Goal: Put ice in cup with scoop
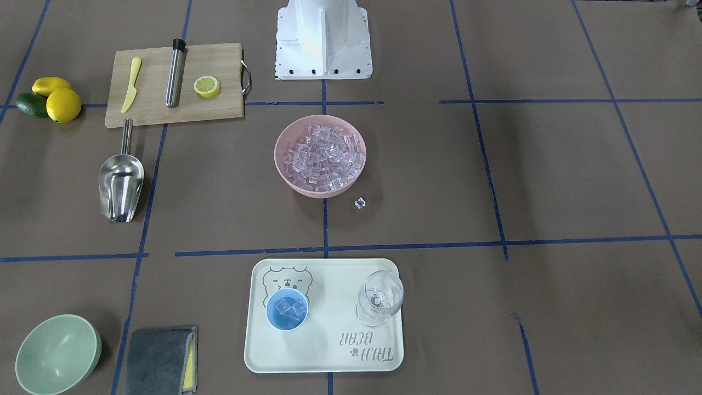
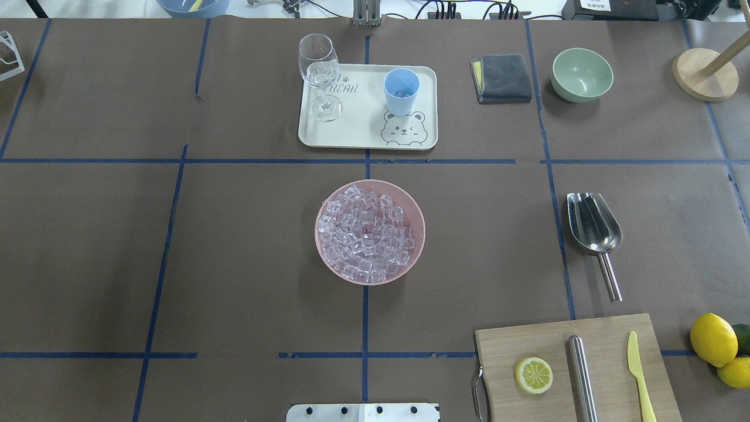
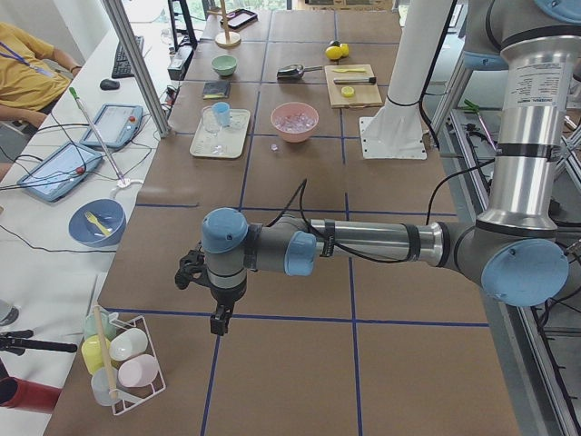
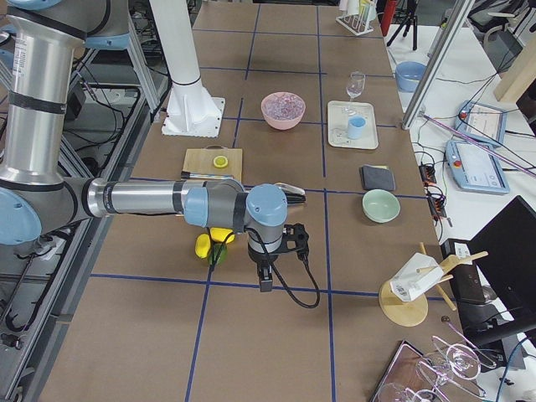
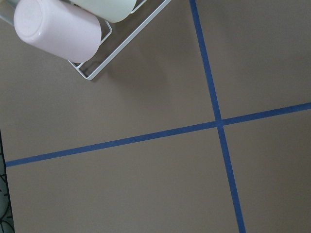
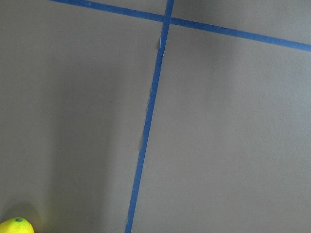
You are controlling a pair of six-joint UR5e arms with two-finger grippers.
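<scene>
The left arm (image 3: 381,242) stretched out level, its wrist bent so the left gripper (image 3: 220,322) pointed straight down. The right arm (image 4: 142,199) mirrored it, right gripper (image 4: 265,283) downward; finger spacing was indiscernible.

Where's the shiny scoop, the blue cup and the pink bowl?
scoop (image 1: 120,184): front-facing view, inside its trough.
cup (image 2: 401,104): overhead view, on its outer wall.
pink bowl (image 1: 318,192): front-facing view, on its outer wall below the ice.

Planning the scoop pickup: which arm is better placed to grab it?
Right. The scoop lies on the robot's right half of the table, and the right gripper hangs near it, just past the lemons. The left gripper is at the far left end, by a cup rack.
</scene>
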